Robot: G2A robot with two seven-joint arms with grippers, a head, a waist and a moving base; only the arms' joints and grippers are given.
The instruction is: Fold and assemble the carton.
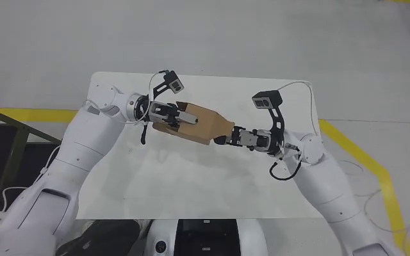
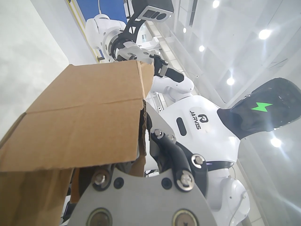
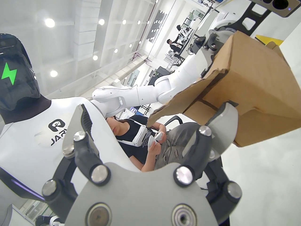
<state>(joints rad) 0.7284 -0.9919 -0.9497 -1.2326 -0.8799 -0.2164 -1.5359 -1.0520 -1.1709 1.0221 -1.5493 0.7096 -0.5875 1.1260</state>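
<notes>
A brown cardboard carton (image 1: pixel 204 124) hangs above the white table (image 1: pixel 192 185), held lengthwise between my two arms. My left gripper (image 1: pixel 186 118) is shut on the wall at the carton's left end, with one finger lying over the top face. In the left wrist view the carton (image 2: pixel 80 121) hides one side of the left gripper (image 2: pixel 144 128). My right gripper (image 1: pixel 221 138) is at the carton's right end. In the right wrist view the right gripper (image 3: pixel 152 112) stands open, and one of its fingers (image 3: pixel 223 118) rests against the carton (image 3: pixel 254 83) beside a loose flap (image 3: pixel 178 102).
The table's bare top spreads out in front of and behind the carton. Yellow floor tape (image 1: pixel 359 150) runs past the table's right side, and a dark frame (image 1: pixel 14 131) stands off its left edge.
</notes>
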